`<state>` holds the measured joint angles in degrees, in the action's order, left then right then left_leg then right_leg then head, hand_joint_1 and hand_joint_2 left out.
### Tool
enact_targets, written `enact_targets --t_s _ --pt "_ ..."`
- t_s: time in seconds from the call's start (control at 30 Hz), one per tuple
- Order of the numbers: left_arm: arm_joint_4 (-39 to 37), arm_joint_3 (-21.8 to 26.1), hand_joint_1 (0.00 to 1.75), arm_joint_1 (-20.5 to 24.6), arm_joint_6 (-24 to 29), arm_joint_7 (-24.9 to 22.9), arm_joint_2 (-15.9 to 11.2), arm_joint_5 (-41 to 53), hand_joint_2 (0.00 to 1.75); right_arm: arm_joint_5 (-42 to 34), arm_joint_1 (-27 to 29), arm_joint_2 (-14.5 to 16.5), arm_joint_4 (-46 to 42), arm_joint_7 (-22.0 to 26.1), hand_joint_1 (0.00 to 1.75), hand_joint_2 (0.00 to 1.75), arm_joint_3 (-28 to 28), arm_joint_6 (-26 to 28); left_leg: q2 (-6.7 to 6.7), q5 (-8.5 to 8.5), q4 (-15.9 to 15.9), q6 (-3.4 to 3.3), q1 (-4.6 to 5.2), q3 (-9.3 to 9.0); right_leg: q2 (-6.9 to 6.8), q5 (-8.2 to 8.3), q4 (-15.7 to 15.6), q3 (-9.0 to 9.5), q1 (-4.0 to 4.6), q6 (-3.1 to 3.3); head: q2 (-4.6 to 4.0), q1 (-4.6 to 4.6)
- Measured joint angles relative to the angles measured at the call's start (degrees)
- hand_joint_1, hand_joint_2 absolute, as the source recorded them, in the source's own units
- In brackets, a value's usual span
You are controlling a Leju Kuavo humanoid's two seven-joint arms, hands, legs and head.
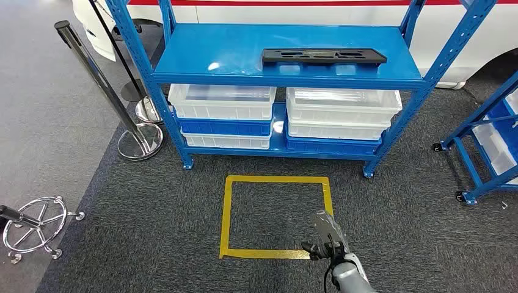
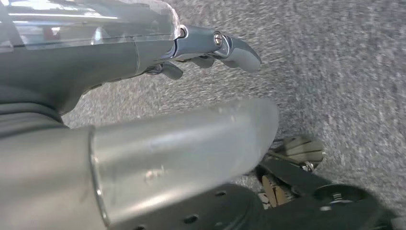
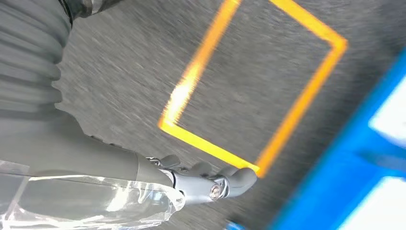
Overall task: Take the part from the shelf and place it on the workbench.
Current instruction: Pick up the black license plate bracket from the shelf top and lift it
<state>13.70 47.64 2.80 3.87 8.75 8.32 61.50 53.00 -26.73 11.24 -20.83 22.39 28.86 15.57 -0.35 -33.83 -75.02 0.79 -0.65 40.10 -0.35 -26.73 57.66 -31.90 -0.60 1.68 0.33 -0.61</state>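
Black part [image 1: 324,56] lies untouched at the shelf's [image 1: 244,78] top right edge. My right hand [image 1: 327,239] hangs empty, fingers loosely spread; my left hand [image 2: 210,48] holds nothing.

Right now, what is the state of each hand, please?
Left hand: open, holding nothing.
Right hand: open, holding nothing.
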Motion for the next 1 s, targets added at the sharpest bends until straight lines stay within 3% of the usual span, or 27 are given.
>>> enact_targets --t_s 0.07,0.13,0.17,0.23,0.33,0.4,0.47,0.5,0.53,0.57,0.6,0.63,0.7,0.73,0.87,0.93,1.0 --pt "-0.1 0.7 0.0 0.2 0.0 0.1 0.1 1.0 0.0 0.9 -1.0 0.3 0.0 0.4 0.0 1.75 -0.8 0.9 0.01 2.18 2.8 -0.02 -0.04 -1.15 0.01 -0.07 0.1 0.03 -0.02 -0.03 0.0 0.0" --pt "-0.2 2.0 0.0 0.8 -0.1 0.3 0.2 2.8 0.0 2.6 -3.0 0.9 0.0 1.1 0.0 1.75 -2.4 2.7 0.05 6.37 10.0 -0.27 -0.07 -4.26 0.05 -0.28 0.4 0.05 -0.03 -0.25 0.0 0.0" --pt "-0.2 2.7 0.0 1.1 -0.1 0.4 0.3 3.7 0.0 3.4 -4.0 1.2 0.0 1.4 0.0 1.75 -3.3 3.6 0.05 7.67 13.5 -0.46 0.03 -5.76 0.07 -0.41 0.6 -0.07 0.06 -0.44 0.0 0.0" --pt "-0.3 3.7 0.0 1.8 -0.2 0.5 0.5 5.2 0.0 5.2 -5.7 1.6 -0.1 1.6 0.0 1.75 -5.7 5.7 0.03 8.21 16.7 -0.86 0.24 -6.96 0.08 -0.48 0.8 -0.48 0.23 -0.98 0.0 0.0" --pt "-0.3 4.1 0.0 2.2 -0.3 0.7 0.7 6.7 0.0 8.2 -6.6 1.9 -1.6 0.9 0.0 1.75 -9.3 8.5 -0.03 8.29 17.4 -1.6 0.1 -7.12 0.07 -0.69 0.9 -0.61 0.26 -1.85 0.0 0.02" --pt "-0.3 4.1 0.0 2.4 -0.3 0.7 0.9 7.5 0.0 10.2 -6.9 2.0 -3.1 -0.2 0.0 1.75 -11.0 9.9 0.01 8.39 17.8 -2.28 -0.15 -7.49 0.14 -2.69 4.6 -2.31 0.22 -2.34 0.0 0.03" --pt "-0.3 4.2 0.0 3.0 -0.4 0.7 1.0 8.3 0.0 12.3 -7.1 2.0 -5.1 -1.6 0.0 1.75 -12.8 11.1 0.01 8.23 17.9 -2.77 -0.05 -7.59 0.17 -5.94 12.2 -6.51 0.16 -2.56 0.0 0.03" --pt "-0.3 4.2 0.0 3.3 -0.5 0.6 1.0 8.6 0.0 13.3 -7.2 1.9 -6.1 -2.3 0.0 1.75 -14.0 11.7 0.01 8.13 17.8 -2.9 -0.01 -7.66 0.17 -6.85 15.6 -8.55 0.13 -2.61 0.0 0.03" --pt "-0.3 4.3 0.0 3.5 -0.6 0.6 1.1 9.0 0.0 14.3 -7.2 1.8 -7.1 -3.0 0.0 1.75 -15.2 12.3 0.0 7.98 17.8 -2.94 0.01 -7.82 0.18 -6.75 17.4 -9.89 0.11 -2.63 0.0 0.02" --pt "-0.3 4.3 0.0 3.7 -0.7 0.5 1.2 9.4 0.0 15.2 -7.3 1.7 -8.1 -3.8 0.0 1.75 -16.4 12.9 -0.01 7.79 17.8 -2.92 0.02 -8.08 0.18 -5.49 17.1 -10.18 0.07 -2.61 0.0 0.02" --pt "-0.3 4.3 0.0 3.8 -0.8 0.5 1.3 9.7 0.0 16.2 -7.5 1.5 -9.1 -4.7 0.0 1.75 -17.6 13.4 -0.01 7.53 17.8 -2.84 0.02 -8.45 0.17 -3.17 14.4 -9.27 0.01 -2.54 0.0 0.02" --pt "-0.3 4.3 0.0 3.9 -0.9 0.4 1.4 10.1 0.0 17.2 -7.7 1.2 -10.2 -5.7 0.0 1.75 -18.7 14.0 -0.01 7.2 17.7 -2.7 0.02 -8.81 0.17 -0.53 10.4 -7.67 -0.05 -2.42 0.0 0.03" --pt "-0.4 4.4 0.0 4.4 -1.0 0.3 1.6 10.7 0.0 19.1 -8.5 0.6 -12.1 -7.8 0.0 1.75 -20.7 15.0 -0.03 6.61 17.5 -2.29 0.18 -9.09 0.23 2.31 3.6 -4.73 0.07 -2.13 0.0 0.02" --pt "-0.4 4.4 0.0 4.7 -1.1 0.2 1.7 11.1 0.0 20.0 -8.8 0.2 -13.1 -8.9 0.0 1.75 -21.6 15.6 -0.03 6.42 17.4 -2.05 0.26 -9.03 0.28 2.44 2.0 -4.12 0.19 -1.96 0.0 0.02" --pt "-0.5 4.5 0.0 5.4 -1.3 -0.2 1.9 12.6 0.0 24.0 -9.4 -1.3 -17.3 -14.1 0.0 1.75 -25.0 17.6 0.03 5.44 16.6 -0.83 0.25 -8.68 0.43 1.63 1.1 -3.5 0.12 -0.82 0.0 0.01" --pt "-0.5 4.5 0.0 5.6 -1.5 -0.3 1.9 13.3 0.0 25.9 -9.9 -2.1 -18.9 -17.0 0.0 1.75 -26.8 18.7 0.07 3.06 11.4 -0.23 0.06 -6.1 0.47 1.33 0.8 -2.83 -0.12 -0.24 0.0 0.0" --pt "-0.6 4.5 0.0 5.9 -1.8 -0.5 2.0 14.0 0.0 27.8 -10.3 -3.0 -20.0 -20.1 0.0 1.75 -28.9 19.6 0.07 0.34 3.3 0.17 -0.02 -1.47 0.48 0.76 0.8 -2.22 -0.08 0.08 0.0 -0.01"
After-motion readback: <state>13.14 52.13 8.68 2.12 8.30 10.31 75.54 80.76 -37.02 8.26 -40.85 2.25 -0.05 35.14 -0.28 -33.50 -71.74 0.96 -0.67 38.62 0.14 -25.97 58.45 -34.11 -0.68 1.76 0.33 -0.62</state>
